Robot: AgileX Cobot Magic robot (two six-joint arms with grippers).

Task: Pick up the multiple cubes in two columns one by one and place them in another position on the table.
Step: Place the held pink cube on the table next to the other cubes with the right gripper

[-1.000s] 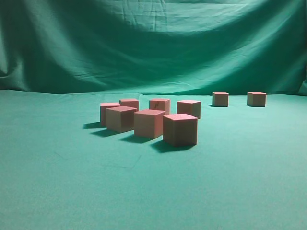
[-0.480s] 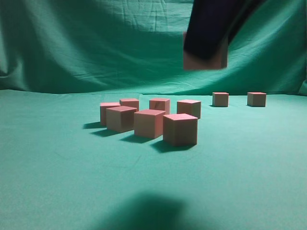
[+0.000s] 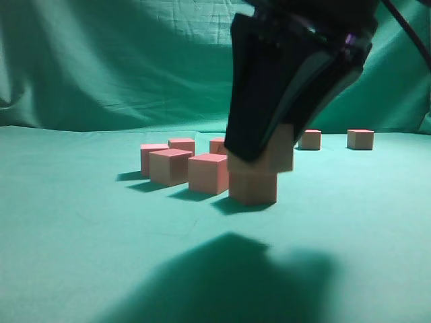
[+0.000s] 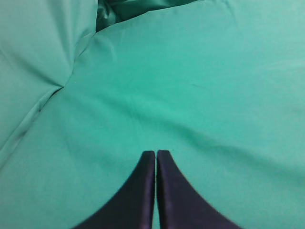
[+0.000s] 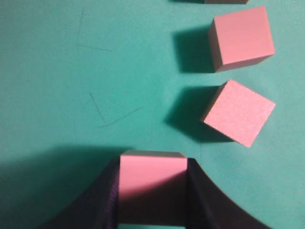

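Observation:
My right gripper [image 3: 264,152] hangs low at the middle of the exterior view, shut on a pinkish cube [image 3: 283,152]. In the right wrist view that held cube [image 5: 152,183] fills the gap between the two dark fingers [image 5: 102,200]. It sits just over the nearest cube [image 3: 253,188]; whether the two touch I cannot tell. More cubes stand to the left [image 3: 207,173] [image 3: 170,166] and two far ones at the back right [image 3: 309,139] [image 3: 360,138]. Two loose cubes [image 5: 241,38] [image 5: 239,113] lie right of the held one. My left gripper [image 4: 156,153] is shut and empty above bare green cloth.
The green cloth table [image 3: 81,256] runs wide in front and to the left, darkened by the arm's shadow [image 3: 229,282]. A draped green backdrop [image 3: 121,60] closes off the rear. Cloth folds [image 4: 57,86] show in the left wrist view.
The right arm, absent a second ago, has come down from the upper right with a cube. It now hangs low over the front cube, hiding one back cube, and its shadow has grown.

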